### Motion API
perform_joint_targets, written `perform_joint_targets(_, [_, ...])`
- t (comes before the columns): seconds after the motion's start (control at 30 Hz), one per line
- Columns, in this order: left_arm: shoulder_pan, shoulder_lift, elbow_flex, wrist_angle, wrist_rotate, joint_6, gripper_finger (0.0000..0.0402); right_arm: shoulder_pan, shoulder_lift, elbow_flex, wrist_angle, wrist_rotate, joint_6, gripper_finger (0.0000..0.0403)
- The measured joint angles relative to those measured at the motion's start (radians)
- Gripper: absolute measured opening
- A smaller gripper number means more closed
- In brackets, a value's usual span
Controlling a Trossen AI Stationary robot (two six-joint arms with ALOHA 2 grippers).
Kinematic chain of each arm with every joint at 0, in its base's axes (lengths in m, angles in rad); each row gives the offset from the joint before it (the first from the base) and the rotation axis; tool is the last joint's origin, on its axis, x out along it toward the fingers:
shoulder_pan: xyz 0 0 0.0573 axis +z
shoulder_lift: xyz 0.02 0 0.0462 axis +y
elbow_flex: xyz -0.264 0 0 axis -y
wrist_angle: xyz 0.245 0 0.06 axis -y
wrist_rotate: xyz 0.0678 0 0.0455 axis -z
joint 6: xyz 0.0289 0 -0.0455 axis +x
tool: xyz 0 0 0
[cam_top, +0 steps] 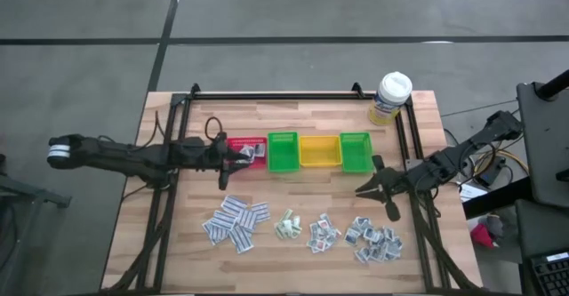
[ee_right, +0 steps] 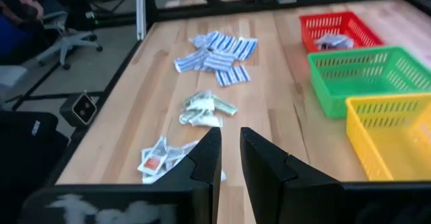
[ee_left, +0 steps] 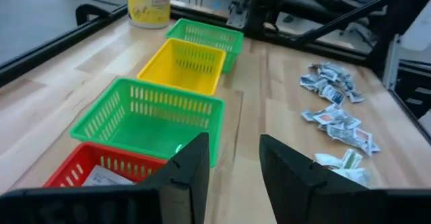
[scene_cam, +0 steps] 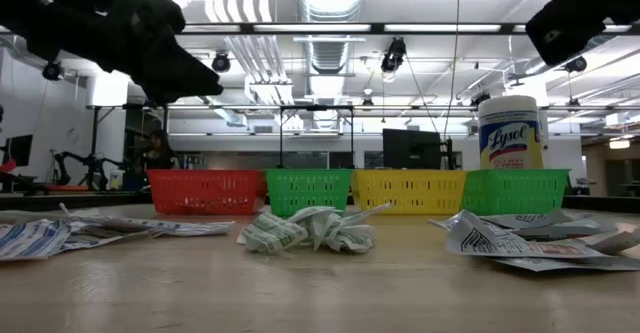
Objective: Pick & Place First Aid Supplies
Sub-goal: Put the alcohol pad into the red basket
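Left pincer (cam_top: 238,153) hovers over the red bin (cam_top: 247,152) at the left end of the bin row, fingers (ee_left: 192,170) set apart with nothing between them, and a few white packets (cam_top: 256,154) lie in that red bin. Next along the row stands a green bin (cam_top: 283,151), then a yellow bin (cam_top: 319,151), then a second green bin (cam_top: 355,150), all side by side across the middle of the bench (cam_top: 293,118). Right pincer (cam_top: 366,188) sits just in front of the far green bin, above bare wood, its fingers (ee_right: 205,158) close to each other with a narrow gap and nothing held. The remaining first aid supplies lie in four loose heaps along the near side of the bench: blue-striped strip packets (cam_top: 236,222) on the left, a small clump of green-printed packets (cam_top: 287,225) beside them, then red-printed squarish packets (cam_top: 323,233), and a larger heap (cam_top: 374,240) on the right whose print is probably blue, though it is hard to read from above. A white-capped bottle (cam_top: 390,98) with a yellow label stands at the back right corner.
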State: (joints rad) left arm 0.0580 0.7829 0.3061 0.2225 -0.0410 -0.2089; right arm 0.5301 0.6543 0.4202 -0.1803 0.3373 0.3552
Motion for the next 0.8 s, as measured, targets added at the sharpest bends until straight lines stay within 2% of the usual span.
perform_joint_targets(0.37, [-0.007,-0.144,-0.052,-0.002,0.000,0.000,0.0124,0.010,0.135,0.009,-0.004,-0.032,0.107,0.0052])
perform_joint_targets(0.67, [-0.007,-0.199,-0.053,-0.054,0.000,0.007,0.0124,0.023,0.245,0.105,-0.010,-0.098,0.110,0.0052])
perform_joint_targets(0.8, [-0.007,-0.212,-0.053,-0.072,0.000,0.010,0.0124,0.024,0.305,0.171,-0.110,-0.115,0.158,0.0055])
